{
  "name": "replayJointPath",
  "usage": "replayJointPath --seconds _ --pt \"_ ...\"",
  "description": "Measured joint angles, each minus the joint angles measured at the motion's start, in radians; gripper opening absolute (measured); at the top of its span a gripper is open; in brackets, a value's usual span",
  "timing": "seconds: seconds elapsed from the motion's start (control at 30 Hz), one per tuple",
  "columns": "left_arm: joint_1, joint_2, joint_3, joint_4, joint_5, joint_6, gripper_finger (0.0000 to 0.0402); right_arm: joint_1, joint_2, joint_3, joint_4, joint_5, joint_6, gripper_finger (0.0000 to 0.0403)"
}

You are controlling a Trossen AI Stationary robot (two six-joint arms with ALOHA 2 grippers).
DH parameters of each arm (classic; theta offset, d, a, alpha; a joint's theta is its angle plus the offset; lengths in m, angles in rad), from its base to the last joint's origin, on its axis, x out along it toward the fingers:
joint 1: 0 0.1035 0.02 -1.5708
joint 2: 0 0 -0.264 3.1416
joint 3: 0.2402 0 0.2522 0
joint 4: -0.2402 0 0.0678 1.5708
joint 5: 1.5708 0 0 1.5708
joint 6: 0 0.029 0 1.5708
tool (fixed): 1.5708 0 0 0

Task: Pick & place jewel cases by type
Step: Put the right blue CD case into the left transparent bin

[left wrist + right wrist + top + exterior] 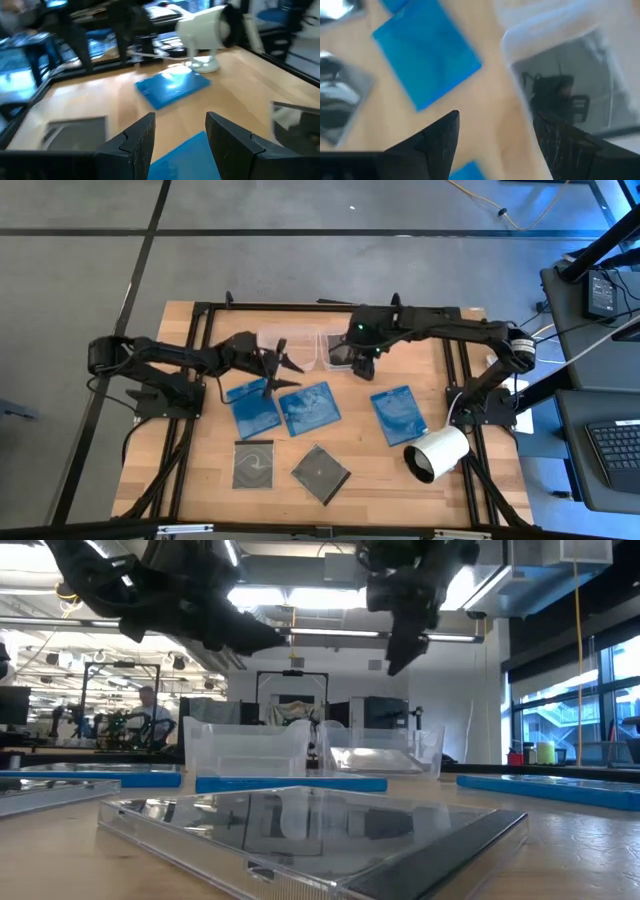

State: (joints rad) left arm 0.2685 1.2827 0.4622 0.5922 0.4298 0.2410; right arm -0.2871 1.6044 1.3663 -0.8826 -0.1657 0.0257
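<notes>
Right gripper [362, 368], fingers spread and empty, hangs above a dark jewel case [341, 354] lying in the right clear tub [332, 338]. Left gripper [284, 368], parted and empty, hovers over two blue cases [254, 404] near the left tub [279, 345].

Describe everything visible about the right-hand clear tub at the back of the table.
The right clear tub is a small rectangular box of see-through plastic, open-topped and upright on the wooden table's far side, right beside a second clear tub. A dark jewel case lies tilted inside it. The right gripper hangs above its near right corner, jaws open and empty, not touching it.
</notes>
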Motion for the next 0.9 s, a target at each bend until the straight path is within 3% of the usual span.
replayJointPath --seconds 0.07,0.23,0.3,0.53,0.7,0.9 --pt "-0.048 0.000 0.000 -0.001 -0.054 0.036 0.0171 0.024 -0.022 -0.020 -0.005 -0.006 0.048 0.0255" --pt "-0.143 0.031 0.000 0.006 -0.299 0.110 0.0171 0.065 -0.139 -0.179 0.088 -0.013 0.191 0.0255" --pt "-0.164 0.060 0.000 0.045 -0.340 0.135 0.0171 0.074 -0.203 -0.253 0.137 -0.012 0.268 0.0255" --pt "-0.213 0.260 0.143 0.101 -0.347 0.197 0.0171 0.077 -0.407 -0.433 0.174 -0.009 0.641 0.0255" --pt "-0.236 0.440 0.304 0.083 -0.348 0.308 0.0171 0.085 -0.477 -0.517 0.153 -0.050 0.747 0.0255" --pt "-0.267 0.615 0.454 0.078 -0.348 0.420 0.0171 0.087 -0.523 -0.554 0.046 -0.004 0.891 0.0255"
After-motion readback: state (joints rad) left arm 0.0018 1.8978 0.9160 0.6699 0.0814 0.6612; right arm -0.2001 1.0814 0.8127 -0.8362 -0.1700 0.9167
